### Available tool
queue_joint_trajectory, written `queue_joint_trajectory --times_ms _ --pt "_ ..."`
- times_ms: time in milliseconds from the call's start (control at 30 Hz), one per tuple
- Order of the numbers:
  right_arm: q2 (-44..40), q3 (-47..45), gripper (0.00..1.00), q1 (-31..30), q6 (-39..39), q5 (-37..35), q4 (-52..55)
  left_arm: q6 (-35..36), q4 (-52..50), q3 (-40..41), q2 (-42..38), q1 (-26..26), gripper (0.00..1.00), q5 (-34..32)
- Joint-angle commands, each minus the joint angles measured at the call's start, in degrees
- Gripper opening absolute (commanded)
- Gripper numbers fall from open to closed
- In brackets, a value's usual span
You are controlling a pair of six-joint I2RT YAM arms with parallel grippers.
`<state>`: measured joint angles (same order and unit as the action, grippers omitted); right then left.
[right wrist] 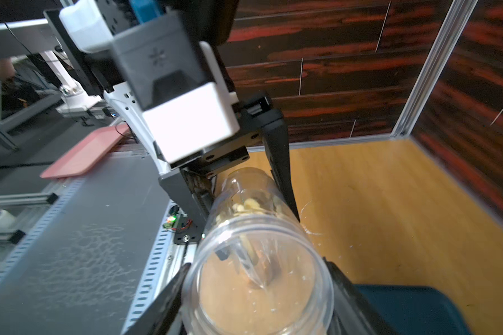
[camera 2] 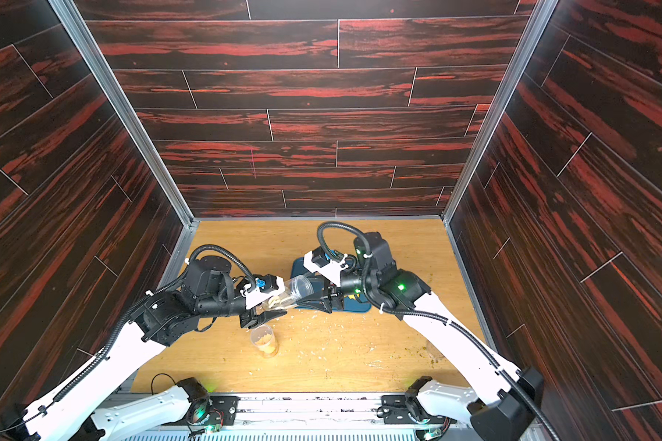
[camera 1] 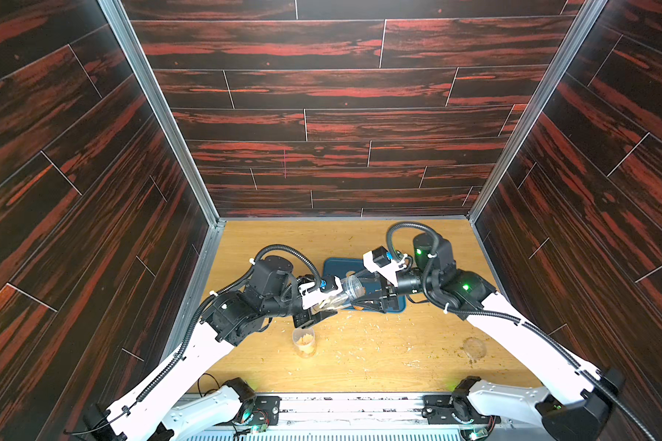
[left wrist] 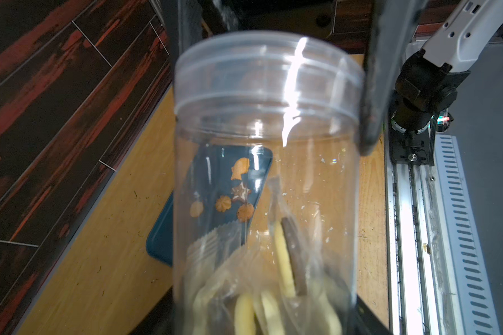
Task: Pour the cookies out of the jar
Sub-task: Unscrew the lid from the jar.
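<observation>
the left fingers [right wrist: 278, 145] clench the base of the clear jar [camera 1: 344, 292] and the right fingers [right wrist: 166, 301] grasp its clear lid, holding it sideways above the table [camera 1: 379, 355]. some cookies [left wrist: 238, 191] lie on the blue tray [left wrist: 160, 240], others sit bagged inside the jar

- Clear, lidded jar [camera 1: 346, 292] lies nearly level in mid-air, mouth toward the blue tray [left wrist: 160, 240].
- Pale wrapped cookies [left wrist: 285, 261] sit at its base; five orange-brown loose cookies [left wrist: 240, 193] lie on the tray.
</observation>
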<state>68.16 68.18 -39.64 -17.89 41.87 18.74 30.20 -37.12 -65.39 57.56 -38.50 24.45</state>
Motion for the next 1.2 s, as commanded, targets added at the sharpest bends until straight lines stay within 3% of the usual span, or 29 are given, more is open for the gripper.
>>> queue_joint_trajectory --times_ms 0,267,500,533,567,600,700,900,1000,1067,1167 --pt "-3.7 -2.0 0.45 0.5 -12.6 -4.7 -3.6 -6.2 -1.6 0.5 -2.3 0.9 0.37 1.8" --pt "-5.1 -2.8 0.47 0.5 -14.6 -4.8 -2.2 -6.3 -1.5 0.8 -2.4 1.0 0.37 1.6" --pt "-5.1 -2.7 0.77 0.6 -3.4 -4.1 -6.3 -6.0 -1.0 0.3 -2.3 1.0 0.37 0.9" --pt "-4.9 -2.5 0.78 0.7 -2.0 -3.8 -6.4 -6.0 -0.9 0.3 -2.3 1.0 0.37 0.9" --pt "-4.6 -2.3 0.91 0.7 -0.6 -3.3 -6.7 -6.0 -0.7 0.3 -2.3 1.0 0.37 1.0" --pt "-4.3 -2.1 0.96 0.7 1.1 -2.7 -6.9 -6.1 -0.6 0.4 -2.3 1.0 0.37 1.1" --pt "-3.5 -1.4 0.97 0.7 5.9 -2.0 -8.2 -6.2 -0.5 0.3 -2.3 1.0 0.37 1.0" --pt "-1.2 5.3 0.99 1.6 27.1 -7.8 -7.4 -6.2 -1.0 0.1 -2.5 0.9 0.37 0.5" --pt "-1.3 8.3 0.99 2.1 42.5 -8.6 -7.6 -6.2 -1.5 0.1 -2.6 1.0 0.37 0.2" --pt "1.6 14.8 0.99 4.3 56.4 -11.4 3.2 -6.1 -1.6 0.0 -2.6 0.9 0.37 0.0" --pt "11.5 29.8 0.99 6.9 61.7 -1.1 23.7 -5.9 -1.6 -0.4 -2.5 0.9 0.37 -0.2"
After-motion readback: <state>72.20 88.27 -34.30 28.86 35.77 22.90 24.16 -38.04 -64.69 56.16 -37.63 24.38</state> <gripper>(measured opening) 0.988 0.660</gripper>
